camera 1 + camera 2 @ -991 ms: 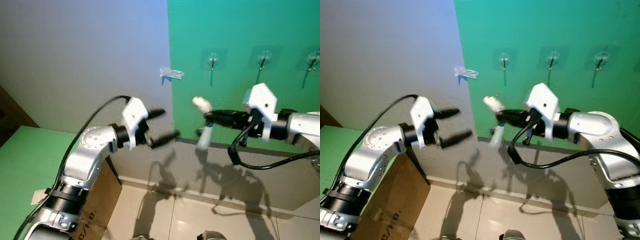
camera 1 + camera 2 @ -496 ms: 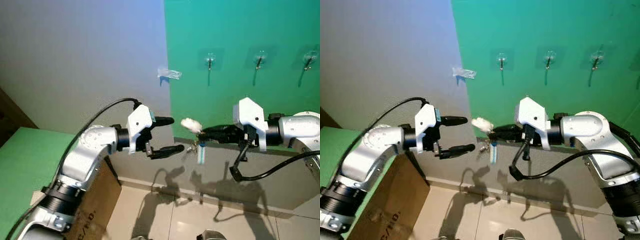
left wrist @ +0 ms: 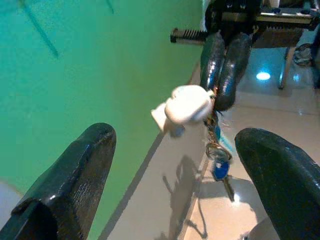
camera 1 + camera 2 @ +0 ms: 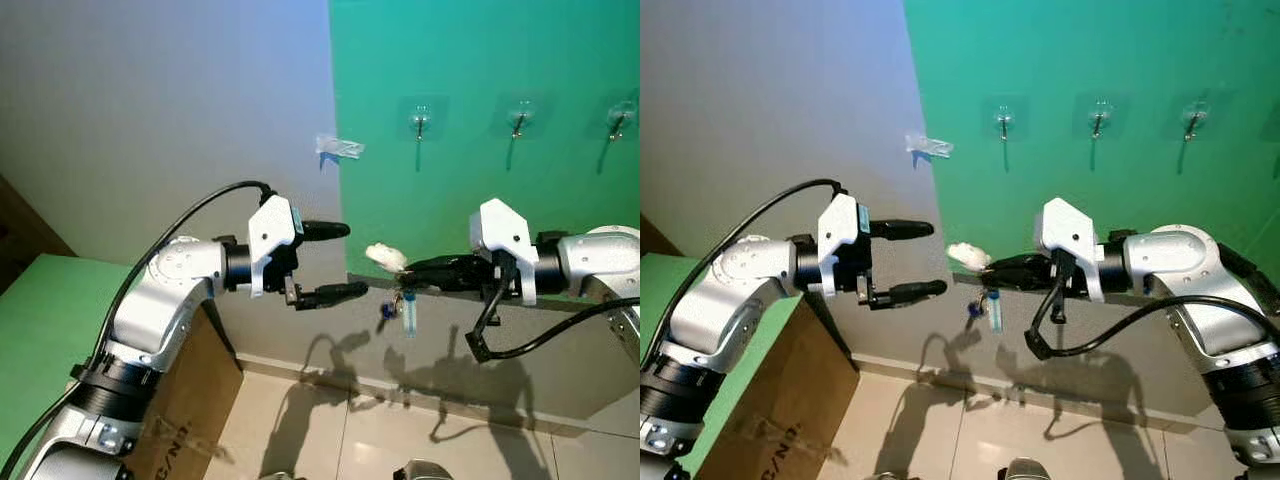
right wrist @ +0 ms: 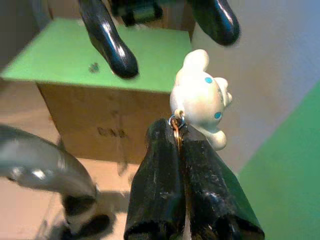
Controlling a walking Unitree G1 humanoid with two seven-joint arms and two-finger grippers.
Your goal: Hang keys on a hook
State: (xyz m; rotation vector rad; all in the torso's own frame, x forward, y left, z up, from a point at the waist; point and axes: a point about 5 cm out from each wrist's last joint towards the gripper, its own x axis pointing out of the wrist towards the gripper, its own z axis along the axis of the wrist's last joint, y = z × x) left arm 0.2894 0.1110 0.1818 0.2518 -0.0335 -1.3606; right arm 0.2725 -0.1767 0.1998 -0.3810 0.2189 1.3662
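— Where are the keys?

— Hanging in the air in front of the green wall, below the row of hooks and well apart from them. The right claw has its two black fingers pressed together on the key ring, with a white plastic charm sticking up at the fingertips and a blue-headed key dangling under it.

— And the left claw?

— Wide open, holding nothing. It points toward the keys, just beside them on the side of the grey wall; one finger sits above the level of the charm and the other below.

— Which hook is nearest the keys?

— The leftmost hook of the three on the green wall, straight above the right claw. The middle hook and the far one are further along (each on a clear stick-on pad).

— Anything else near the green wall?

— A small piece of clear tape stuck across the green edge, and a cardboard box under the left arm.
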